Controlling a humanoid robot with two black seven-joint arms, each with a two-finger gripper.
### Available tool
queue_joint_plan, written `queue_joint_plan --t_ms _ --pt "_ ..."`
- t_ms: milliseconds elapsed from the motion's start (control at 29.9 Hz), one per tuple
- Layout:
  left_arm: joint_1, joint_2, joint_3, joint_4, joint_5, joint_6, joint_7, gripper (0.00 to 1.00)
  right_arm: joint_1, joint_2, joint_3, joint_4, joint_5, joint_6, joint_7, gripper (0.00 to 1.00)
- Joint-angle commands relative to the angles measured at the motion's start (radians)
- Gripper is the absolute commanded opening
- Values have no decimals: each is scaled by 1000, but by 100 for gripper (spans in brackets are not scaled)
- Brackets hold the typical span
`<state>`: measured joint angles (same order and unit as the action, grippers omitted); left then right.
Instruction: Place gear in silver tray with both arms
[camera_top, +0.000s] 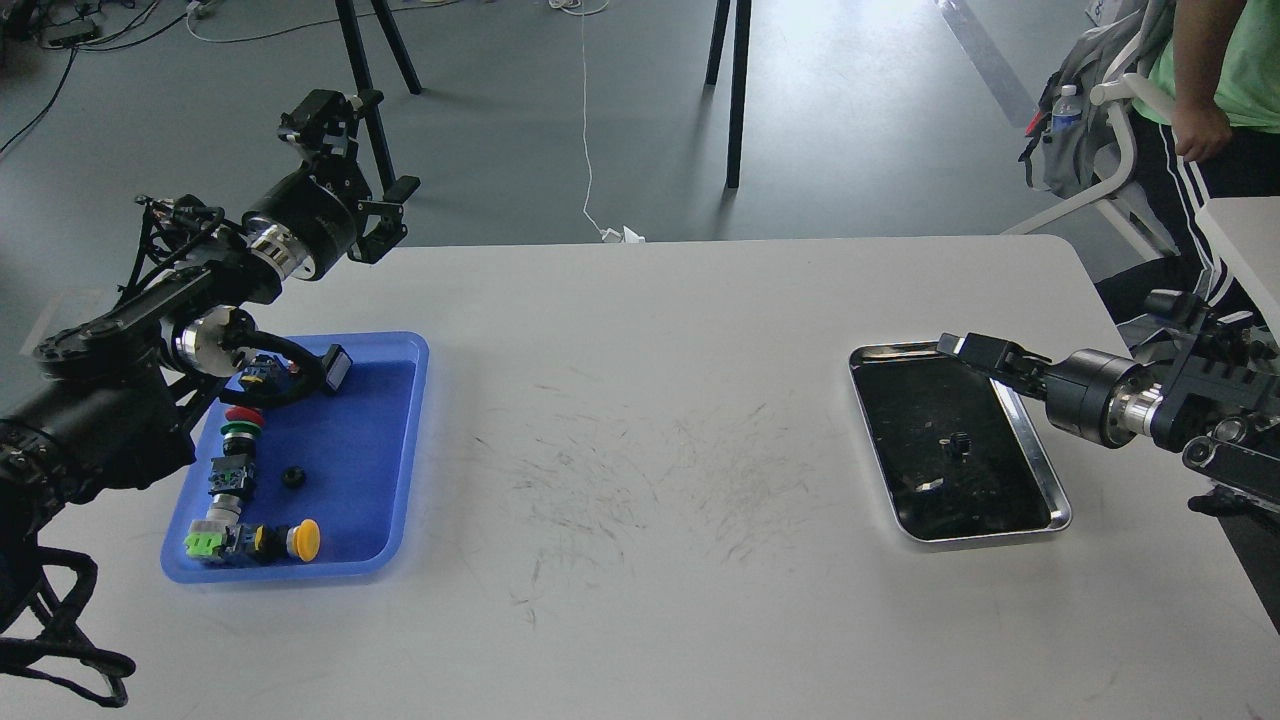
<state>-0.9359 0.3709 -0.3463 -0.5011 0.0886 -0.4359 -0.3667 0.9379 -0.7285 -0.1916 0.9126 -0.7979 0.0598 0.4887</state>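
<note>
The silver tray (982, 534) lies on the white table at the right, its dark bottom mirroring my arm. A small dark piece (958, 441) shows on its bottom; I cannot tell whether it is a gear or a reflection. My right gripper (962, 346) reaches in from the right and hovers over the tray's far right rim; its fingers look dark and merged. My left gripper (358, 150) is raised above the table's far left edge, behind the blue tray, fingers apart and empty. A small black gear-like part (292, 478) lies in the blue tray.
The blue plastic tray (405, 450) at the left holds several push buttons and switches. A person and a chair (1120, 130) stand past the table's far right corner. Tripod legs (737, 90) stand on the floor behind the table.
</note>
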Motion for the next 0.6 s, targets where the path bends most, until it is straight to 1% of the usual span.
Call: queue_joint_plan --t_ms 0,67,167,301,368,568 --pt "34 -6 -58 -2 -16 -23 -6 99 2 0 17 2 0 0 0 59" --pt "46 -12 -101 1 -27 -15 5 99 1 0 49 0 2 0 0 64" --pt "65 -9 -138 -5 -30 17 0 99 -7 0 116 0 12 0 0 76" --pt "77 -10 -146 -7 -36 98 -15 99 -13 3 139 0 107 0 0 83" --pt "81 -12 -142 -17 -30 101 -15 99 -11 18 141 -4 161 -1 0 89" --pt "121 2 -175 -80 -35 138 -14 98 -11 41 199 -1 209 -14 0 89"
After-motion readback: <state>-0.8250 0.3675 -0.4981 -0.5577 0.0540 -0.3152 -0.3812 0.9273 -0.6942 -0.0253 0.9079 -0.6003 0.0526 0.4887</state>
